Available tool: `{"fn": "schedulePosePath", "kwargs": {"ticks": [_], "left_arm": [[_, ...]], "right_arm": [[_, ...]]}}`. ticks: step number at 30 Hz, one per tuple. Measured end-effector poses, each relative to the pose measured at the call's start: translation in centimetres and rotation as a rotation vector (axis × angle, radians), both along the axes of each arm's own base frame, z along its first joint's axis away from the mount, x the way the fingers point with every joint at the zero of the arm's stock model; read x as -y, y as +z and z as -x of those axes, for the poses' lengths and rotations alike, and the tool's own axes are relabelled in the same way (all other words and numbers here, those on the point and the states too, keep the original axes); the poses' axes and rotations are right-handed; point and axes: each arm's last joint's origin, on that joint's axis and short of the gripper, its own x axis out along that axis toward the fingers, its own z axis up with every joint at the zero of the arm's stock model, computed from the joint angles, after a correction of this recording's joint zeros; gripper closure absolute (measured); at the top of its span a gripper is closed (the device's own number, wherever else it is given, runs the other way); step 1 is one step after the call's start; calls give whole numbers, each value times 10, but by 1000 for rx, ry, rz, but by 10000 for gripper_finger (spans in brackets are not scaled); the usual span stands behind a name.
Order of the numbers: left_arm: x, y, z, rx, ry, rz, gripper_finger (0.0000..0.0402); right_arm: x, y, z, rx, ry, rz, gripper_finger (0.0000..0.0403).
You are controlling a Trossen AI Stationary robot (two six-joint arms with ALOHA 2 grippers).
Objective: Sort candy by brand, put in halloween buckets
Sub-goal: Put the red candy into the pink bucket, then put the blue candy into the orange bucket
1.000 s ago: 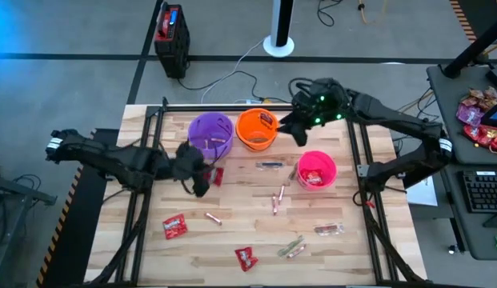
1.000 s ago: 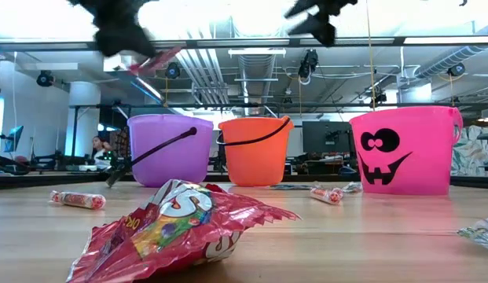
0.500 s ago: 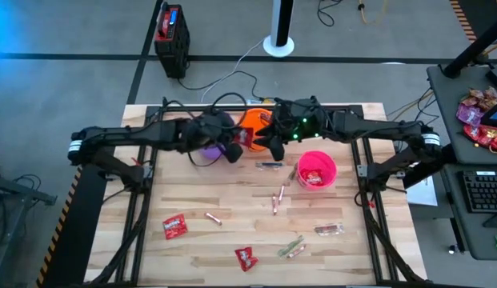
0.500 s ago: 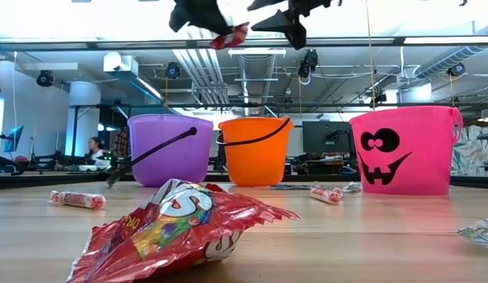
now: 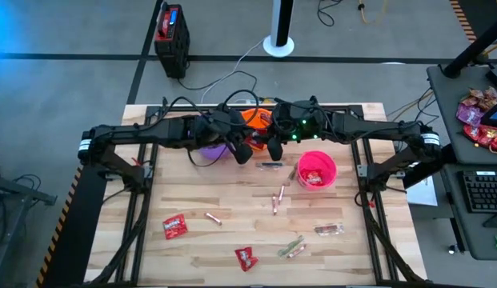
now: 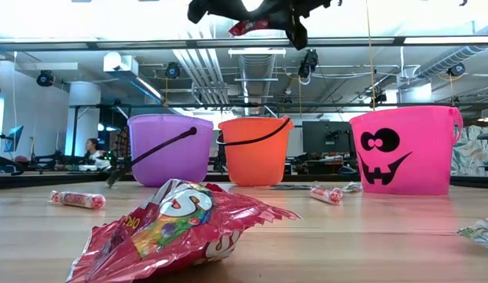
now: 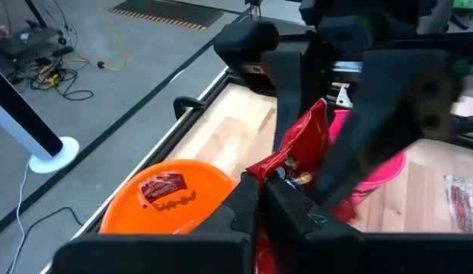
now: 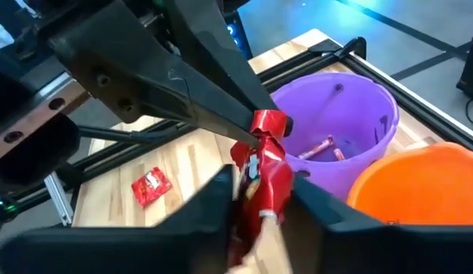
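Both grippers meet high above the table on one piece of candy, a red square packet (image 8: pixel 260 164). My left gripper (image 7: pixel 263 186) is shut on it, and my right gripper (image 8: pixel 260 204) is still closing on it, coming from the other side. They hang over the halloween buckets: purple (image 6: pixel 169 149), orange (image 6: pixel 255 151) and pink (image 5: pixel 316 170). The orange bucket has a red packet (image 7: pixel 164 186) in it. The purple one holds pinkish sticks (image 8: pixel 324 146). More candy lies on the wood: red packets (image 5: pixel 174 226), sticks (image 5: pixel 277 200) and a bar (image 5: pixel 329 230). My left gripper pinches the packet's crimped end (image 8: pixel 266 122) between its two fingertips. The packet is lifted clear, high over the buckets. My right gripper is closing its two fingers on the packet's body (image 8: pixel 259 190), coming from the side opposite the left gripper. The packet spans the short way between the two grippers.
The arms cross over the purple and orange buckets (image 5: pixel 252 118). A big red packet (image 6: pixel 177 228) lies close to the low camera. A black and red box (image 5: pixel 171 36) stands on the floor beyond the far edge. Bare wood lies at the near left.
My left gripper has risen from beside the purple bucket and carried the red packet toward the table's right, over the buckets. My right gripper has come toward the left to meet it and is closing on the packet.
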Motion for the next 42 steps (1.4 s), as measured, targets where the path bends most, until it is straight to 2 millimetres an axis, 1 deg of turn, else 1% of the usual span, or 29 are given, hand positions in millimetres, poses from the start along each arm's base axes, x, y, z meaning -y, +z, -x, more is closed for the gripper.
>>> {"fn": "schedulePosePath", "kwargs": {"ticks": [1,2,5,9,12,15,18,20,22,24,25,28,36,38,40,42], "left_arm": [[0,0,0,2,1,0,401],[0,1,1,7,8,6,401],[0,1,1,11,12,14,391],[0,2,2,-3,10,20,353],[0,4,6,-36,13,19,316],[0,-1,9,-106,8,9,283],[-1,-5,12,-166,5,5,261],[-2,-7,15,-199,8,7,252],[-3,-9,16,-217,12,9,249],[-5,-9,16,-216,17,8,249],[-6,-8,16,-214,21,8,249],[-9,-9,16,-216,32,9,249],[-14,-9,16,-216,48,8,249],[-13,-9,16,-217,41,10,249],[-12,-10,15,-221,-41,15,249],[-8,-13,9,-209,-227,7,249]], "right_arm": [[0,0,0,0,1,4,363],[0,0,0,1,7,15,376],[0,0,0,-1,6,14,382],[-1,1,5,-28,4,4,386],[0,2,17,-82,-7,-19,387],[2,4,38,-178,-33,-58,388],[2,-1,63,-346,-59,-153,388],[-1,-11,81,-528,-63,-255,389],[-5,-22,99,-740,-108,-353,389],[-8,-28,112,-901,-170,-404,388],[-9,-29,115,-942,-200,-417,385],[-10,-30,118,-976,-259,-431,367],[-9,-31,117,-980,-291,-420,296],[-9,-31,115,-958,-282,-400,281],[-8,-29,109,-885,-252,-367,271],[-6,-26,101,-802,-236,-328,264]]}}
